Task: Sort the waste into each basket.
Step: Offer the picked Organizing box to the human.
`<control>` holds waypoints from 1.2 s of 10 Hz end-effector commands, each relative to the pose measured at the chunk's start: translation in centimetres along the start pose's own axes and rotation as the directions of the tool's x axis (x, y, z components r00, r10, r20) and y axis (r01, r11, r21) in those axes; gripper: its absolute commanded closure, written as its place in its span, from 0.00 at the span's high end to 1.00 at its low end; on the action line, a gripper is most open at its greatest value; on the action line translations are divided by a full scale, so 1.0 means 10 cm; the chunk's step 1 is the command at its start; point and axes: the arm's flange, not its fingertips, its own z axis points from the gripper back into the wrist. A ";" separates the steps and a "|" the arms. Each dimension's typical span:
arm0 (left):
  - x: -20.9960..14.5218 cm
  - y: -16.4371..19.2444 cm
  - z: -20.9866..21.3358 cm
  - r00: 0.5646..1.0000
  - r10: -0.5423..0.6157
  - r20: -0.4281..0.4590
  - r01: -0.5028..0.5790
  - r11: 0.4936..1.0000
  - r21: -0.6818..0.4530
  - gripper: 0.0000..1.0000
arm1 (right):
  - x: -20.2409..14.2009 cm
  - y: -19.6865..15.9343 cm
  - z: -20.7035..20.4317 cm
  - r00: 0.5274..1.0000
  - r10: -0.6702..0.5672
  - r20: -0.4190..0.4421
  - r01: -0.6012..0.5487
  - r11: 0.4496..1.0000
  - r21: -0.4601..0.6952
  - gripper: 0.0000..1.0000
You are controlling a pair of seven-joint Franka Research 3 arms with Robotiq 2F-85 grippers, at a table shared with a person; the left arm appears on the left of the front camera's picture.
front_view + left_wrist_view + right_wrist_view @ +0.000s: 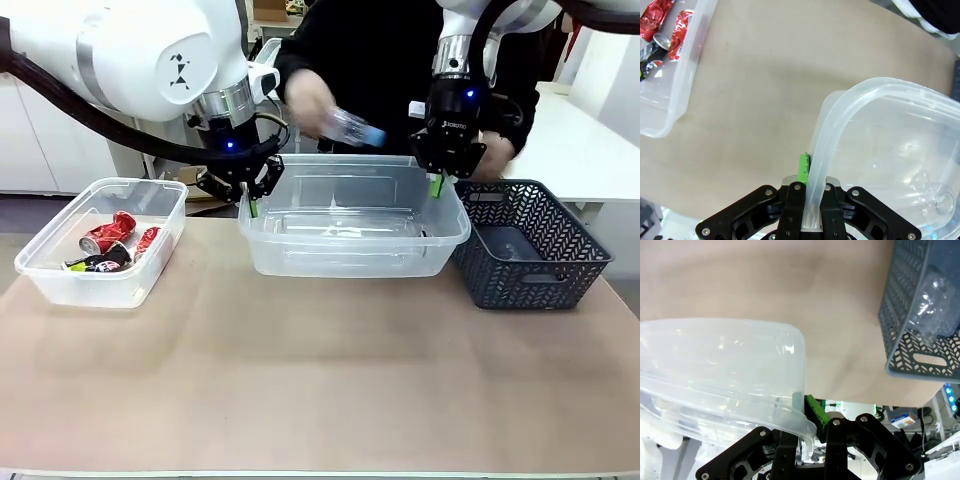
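A large see-through tub (300, 255) stands mid-table, and both grippers grip its rim. My left gripper (252, 205) is shut on the rim at the tub's left end (865, 95), as the left wrist view (810, 172) shows up close. My right gripper (437, 185) is shut on the right end (740, 330); the right wrist view (805, 412) shows the lip pinched. A person's hand holds a clear bottle (352, 128) above the tub. At the left, a small clear basket (60, 285) holds red cans (108, 232) and a black can (100, 263).
A dark grey lattice basket (530, 250) sits right of the large tub, and a clear bottle (937, 300) lies inside it. The person leans in from the far side. Bare tabletop (320, 380) stretches in front of the three containers.
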 end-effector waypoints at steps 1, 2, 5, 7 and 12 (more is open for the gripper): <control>0.05 0.03 0.00 1.000 0.019 0.018 -0.019 1.000 0.001 0.04 | -0.08 0.01 -0.01 1.000 0.003 0.003 -0.003 1.000 0.006 0.06; 0.05 0.03 0.00 1.000 0.019 0.018 -0.019 1.000 0.001 0.04 | -0.08 0.01 -0.01 1.000 0.003 0.003 -0.003 1.000 0.006 0.06; 0.05 0.03 0.00 1.000 0.019 0.018 -0.019 1.000 0.001 0.04 | -0.08 0.01 -0.01 1.000 0.003 0.003 -0.003 1.000 0.006 0.06; 0.05 0.03 0.00 1.000 0.019 0.018 -0.019 1.000 0.001 0.04 | -0.08 0.01 -0.01 1.000 0.003 0.003 -0.003 1.000 0.006 0.06; 0.05 0.03 0.00 1.000 0.019 0.018 -0.019 1.000 0.001 0.04 | -0.08 0.01 -0.01 1.000 0.003 0.003 -0.003 1.000 0.006 0.06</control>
